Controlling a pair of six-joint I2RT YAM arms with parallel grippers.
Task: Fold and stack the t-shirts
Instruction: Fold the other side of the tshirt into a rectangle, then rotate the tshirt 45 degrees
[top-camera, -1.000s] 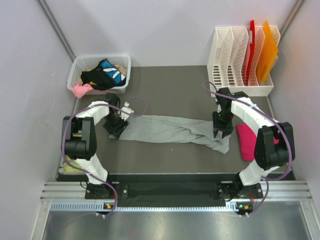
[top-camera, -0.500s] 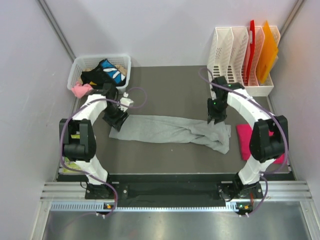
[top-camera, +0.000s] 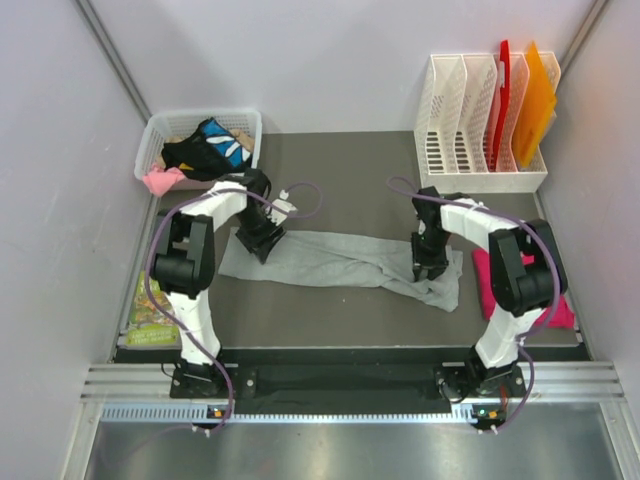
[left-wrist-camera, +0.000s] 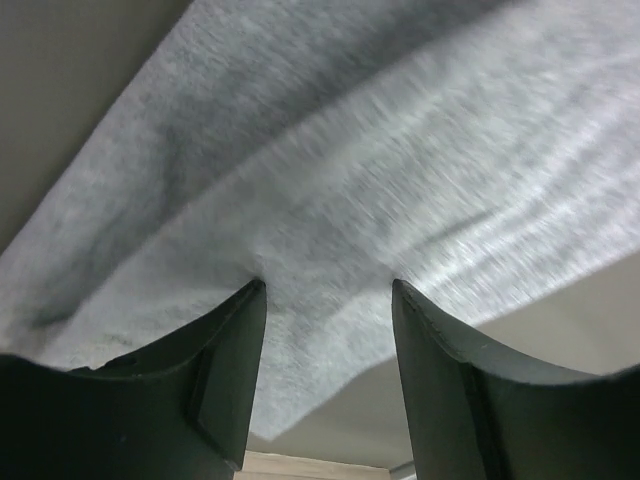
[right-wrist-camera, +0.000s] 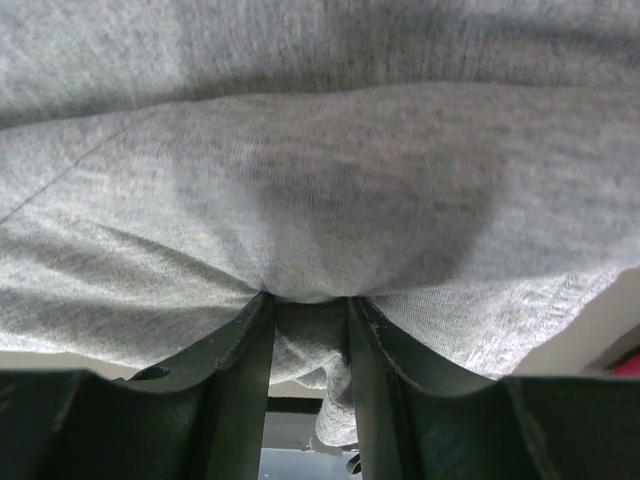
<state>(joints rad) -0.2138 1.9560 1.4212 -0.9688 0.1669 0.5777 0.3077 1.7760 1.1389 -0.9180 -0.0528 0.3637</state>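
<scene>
We see the grey shirt (top-camera: 340, 262) stretched out as a long, rumpled strip across the middle of the dark table (top-camera: 340, 175), with both arms bent down over its ends. At the strip's left end the left gripper (top-camera: 262, 243) rests on the cloth. In the left wrist view its fingers (left-wrist-camera: 225, 385) stand well apart, tips pressed against the grey fabric, which runs flat across the gap and is not pinched. At the right end the right gripper (top-camera: 428, 268) is down on the bunched part of the shirt. In the right wrist view its fingers (right-wrist-camera: 235, 390) are drawn close together, with a fold of grey cloth caught between them and puckered around their tips.

The pink shirt (top-camera: 487, 290) lies folded near the table's right edge, just beside the grey strip's right end and partly hidden behind the right arm. At the back left stands a white basket (top-camera: 252, 122) holding more clothes. At the back right a white rack (top-camera: 450, 100) holds a red folder (top-camera: 503, 90) and an orange folder (top-camera: 536, 95), both upright.
</scene>
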